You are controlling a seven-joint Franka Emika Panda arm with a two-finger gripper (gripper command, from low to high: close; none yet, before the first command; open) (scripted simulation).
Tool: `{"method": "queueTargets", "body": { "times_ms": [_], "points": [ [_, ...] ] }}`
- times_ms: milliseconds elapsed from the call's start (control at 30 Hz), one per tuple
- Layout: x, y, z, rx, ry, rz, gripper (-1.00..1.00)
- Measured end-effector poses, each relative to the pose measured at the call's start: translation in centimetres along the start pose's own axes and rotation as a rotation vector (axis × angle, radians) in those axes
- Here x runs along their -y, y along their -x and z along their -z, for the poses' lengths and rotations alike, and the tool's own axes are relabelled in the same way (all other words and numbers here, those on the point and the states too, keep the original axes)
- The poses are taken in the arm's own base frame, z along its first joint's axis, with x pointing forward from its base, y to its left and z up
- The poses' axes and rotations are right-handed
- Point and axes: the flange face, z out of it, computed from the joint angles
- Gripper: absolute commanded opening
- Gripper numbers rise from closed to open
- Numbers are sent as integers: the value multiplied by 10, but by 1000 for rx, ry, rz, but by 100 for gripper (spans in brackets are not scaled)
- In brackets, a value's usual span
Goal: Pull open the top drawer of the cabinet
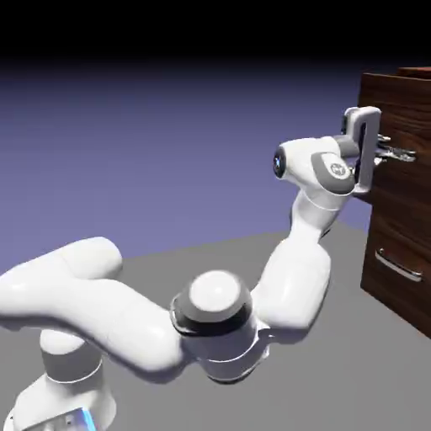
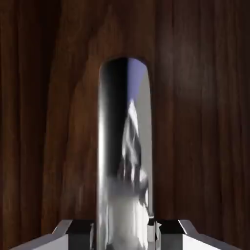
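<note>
The dark wood-grain cabinet (image 1: 402, 194) stands at the exterior view's right. Its top drawer (image 1: 412, 126) carries a silver bar handle (image 1: 401, 153), and my gripper (image 1: 389, 152) reaches level onto that handle. In the hand view the shiny silver handle (image 2: 124, 156) runs up the middle of the picture over the drawer's wood (image 2: 44, 122). My two grey fingertips (image 2: 78, 232) press against it from either side at the bottom edge. The gripper (image 2: 124, 233) is shut on the handle.
A lower drawer with its own silver bar handle (image 1: 397, 266) sits beneath the top one. The white arm rises from the lower left across the grey table (image 1: 353, 370).
</note>
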Motion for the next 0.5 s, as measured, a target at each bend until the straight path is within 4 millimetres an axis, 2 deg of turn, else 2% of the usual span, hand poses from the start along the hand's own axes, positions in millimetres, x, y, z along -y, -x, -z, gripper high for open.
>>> {"method": "queueTargets", "body": {
  "times_ms": [400,433,500],
  "points": [
    [0,0,122,0,0,0,-100],
    [0,0,122,0,0,0,100],
    [0,0,122,-1,2,0,100]
  ]
}}
